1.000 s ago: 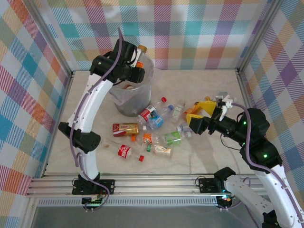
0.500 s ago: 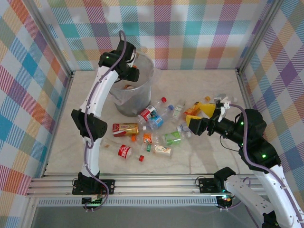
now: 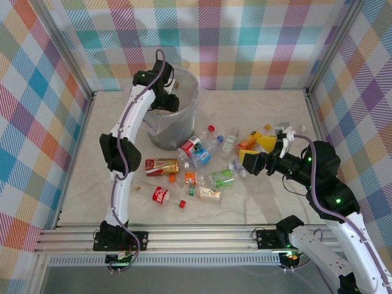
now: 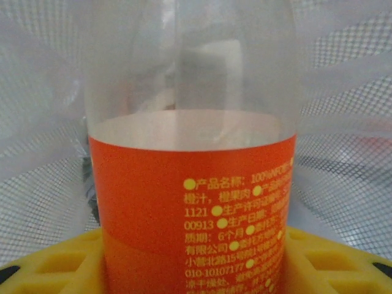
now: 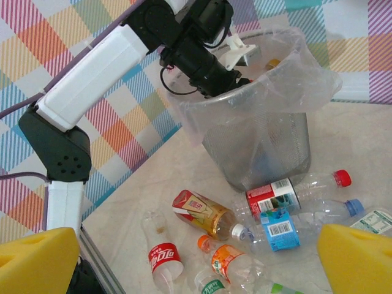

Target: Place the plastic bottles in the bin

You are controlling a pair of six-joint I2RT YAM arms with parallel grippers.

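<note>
Orange-label bottle [image 4: 193, 202] now below bin [image 3: 177, 131] rim

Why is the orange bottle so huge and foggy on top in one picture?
Left wrist view: the orange bottle sits at the lens, so its label print is sharp while its clear top, the left gripper's pads and the bin mesh look hazy. Right wrist view: the right gripper's fingers blur in the corners; the bin is crisp. Top external view: even light, faint shadows.
</note>
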